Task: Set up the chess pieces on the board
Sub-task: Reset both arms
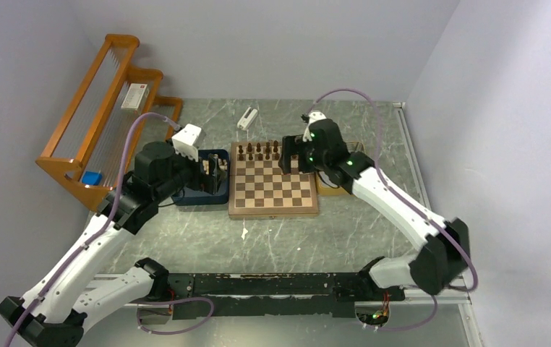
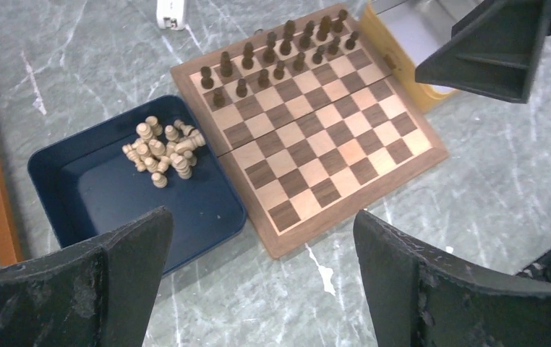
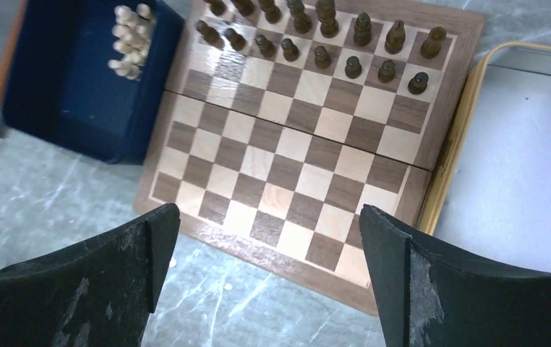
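The board [image 1: 273, 211] lies in the middle of the table. Dark chess pieces [image 1: 262, 152] fill its two far rows [image 3: 323, 43]. The other squares are bare [image 2: 323, 155]. Pale chess pieces [image 2: 163, 148] lie heaped in the far corner of the dark blue tray [image 2: 99, 195], left of the board. My left gripper [image 1: 211, 172] hovers over that tray, open and empty [image 2: 262, 231]. Above the board's far right corner, my right gripper [image 1: 287, 160] stands open with nothing between its fingers [image 3: 269, 224].
A yellow tray [image 3: 453, 137] with no pieces showing in it touches the board's right side. A small white object [image 1: 247, 117] lies behind the board. A wooden rack [image 1: 99, 108] stands along the left wall.
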Robot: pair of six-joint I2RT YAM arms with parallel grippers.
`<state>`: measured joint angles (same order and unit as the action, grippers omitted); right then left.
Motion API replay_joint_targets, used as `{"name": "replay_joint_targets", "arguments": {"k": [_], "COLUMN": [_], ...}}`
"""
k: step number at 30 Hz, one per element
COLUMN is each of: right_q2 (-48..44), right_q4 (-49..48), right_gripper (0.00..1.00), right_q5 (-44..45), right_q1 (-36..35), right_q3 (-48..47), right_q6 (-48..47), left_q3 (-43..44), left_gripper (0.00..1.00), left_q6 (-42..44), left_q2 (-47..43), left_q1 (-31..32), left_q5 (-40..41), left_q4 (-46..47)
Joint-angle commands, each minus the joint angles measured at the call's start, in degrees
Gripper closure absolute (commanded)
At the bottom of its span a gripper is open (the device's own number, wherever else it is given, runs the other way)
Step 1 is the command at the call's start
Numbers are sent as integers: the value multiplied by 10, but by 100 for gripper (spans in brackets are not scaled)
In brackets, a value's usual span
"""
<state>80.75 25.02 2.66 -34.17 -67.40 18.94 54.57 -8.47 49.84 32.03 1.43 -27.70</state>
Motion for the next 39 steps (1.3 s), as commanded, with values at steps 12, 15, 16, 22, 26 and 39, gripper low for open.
{"name": "replay_joint_targets", "arguments": {"k": [12, 15, 16, 22, 26, 39], "right_q2": [-357, -401, -414, -459, -457, -433], "right_q4": [19, 29, 29, 37, 46, 65], "right_gripper": [0, 0, 0, 0, 0, 0], "right_q5": [36, 32, 29, 40, 42, 51], "right_q1": [2, 2, 2, 2, 2, 2], "right_q3": [168, 187, 192, 212, 208, 197], "right_q6": [78, 98, 100, 113, 112, 105], "left_q3": [2, -30, -42, -91, -96, -80], "left_gripper": [1, 1, 1, 1, 1, 1], "left_q6": [-128, -135, -139, -141, -139, -129], "left_q2": [-105, -139, -151, -184, -192, -191], "left_q1": [-1, -1, -1, 0, -1, -1], "left_q5": [-76, -88, -90, -85, -77, -79], "left_q4": [-26, -9, -4, -14, -20, -16]}}
